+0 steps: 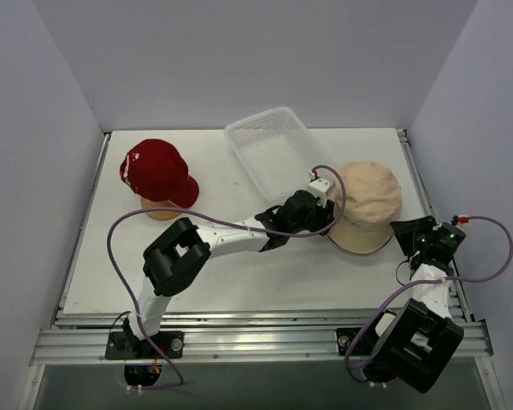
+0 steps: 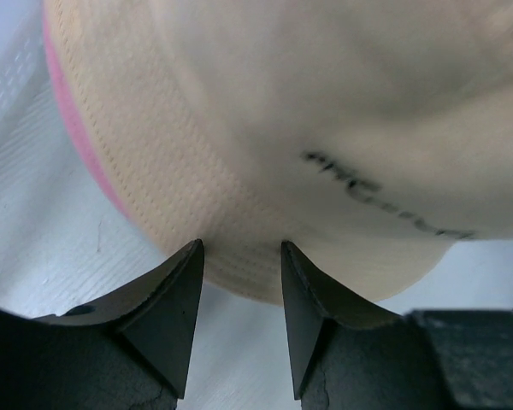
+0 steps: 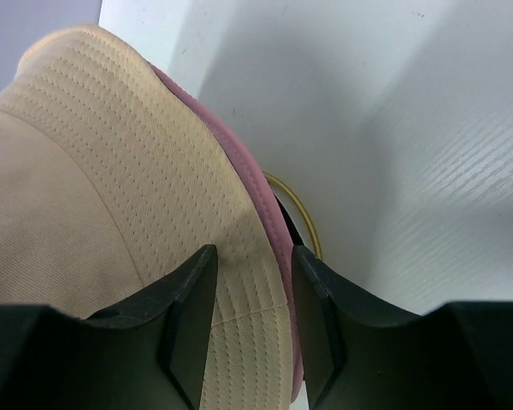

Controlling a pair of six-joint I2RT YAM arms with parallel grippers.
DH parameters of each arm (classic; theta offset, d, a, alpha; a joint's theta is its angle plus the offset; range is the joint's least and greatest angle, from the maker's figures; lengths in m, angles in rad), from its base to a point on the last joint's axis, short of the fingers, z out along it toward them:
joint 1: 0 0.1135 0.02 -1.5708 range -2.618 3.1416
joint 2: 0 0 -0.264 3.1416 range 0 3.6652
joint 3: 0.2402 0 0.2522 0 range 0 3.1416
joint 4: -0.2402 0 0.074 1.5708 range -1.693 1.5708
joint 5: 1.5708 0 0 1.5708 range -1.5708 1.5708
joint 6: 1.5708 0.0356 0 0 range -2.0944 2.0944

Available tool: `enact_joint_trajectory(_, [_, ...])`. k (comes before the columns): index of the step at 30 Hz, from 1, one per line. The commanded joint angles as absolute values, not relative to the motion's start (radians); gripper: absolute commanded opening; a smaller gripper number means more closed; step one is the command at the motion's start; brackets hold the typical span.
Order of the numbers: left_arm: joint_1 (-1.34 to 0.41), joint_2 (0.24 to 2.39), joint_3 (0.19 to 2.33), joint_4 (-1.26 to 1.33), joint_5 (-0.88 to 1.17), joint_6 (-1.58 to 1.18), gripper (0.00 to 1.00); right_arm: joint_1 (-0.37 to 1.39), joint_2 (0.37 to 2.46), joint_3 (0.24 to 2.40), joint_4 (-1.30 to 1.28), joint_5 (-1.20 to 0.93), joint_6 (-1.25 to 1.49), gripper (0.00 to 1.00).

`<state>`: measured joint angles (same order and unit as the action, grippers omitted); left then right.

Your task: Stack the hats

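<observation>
Left gripper [image 2: 239, 248]: jaws apart, tips at the tan hat [image 2: 265, 102] brim, nothing clamped. Right gripper [image 3: 252, 252]: jaws apart over the opposite brim. Pink hat [image 3: 258, 198] edge shows beneath, so likely squaring the stack. Red cap [image 1: 158, 169] sits well apart, on another hat.

Tan hat [image 1: 368, 201] stacked, red cap [image 1: 156, 171] apart

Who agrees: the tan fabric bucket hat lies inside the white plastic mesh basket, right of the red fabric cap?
No: the tan bucket hat lies beside the white mesh basket, right of the red cap; see top external view.
</observation>
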<state>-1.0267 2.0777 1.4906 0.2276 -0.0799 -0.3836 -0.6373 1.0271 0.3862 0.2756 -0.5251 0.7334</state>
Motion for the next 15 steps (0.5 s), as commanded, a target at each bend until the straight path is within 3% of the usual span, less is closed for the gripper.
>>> enact_joint_trajectory(1, [-1.028,2.002,1.433,0.261,-0.156,-0.390,0.49,-0.660,1.028,0.408,0.264,-0.535,0.706,0.36])
enact_joint_trajectory(7, [-1.009,1.850,1.367,0.221,-0.270,-0.405,0.51,-0.744,0.988,0.508,0.147,-0.560,0.655,0.35])
enact_joint_trajectory(15, [-0.930,1.904,1.563,0.031,-0.207,-0.402,0.52,-0.772,1.090,0.661,0.179,-0.592,0.684,0.34])
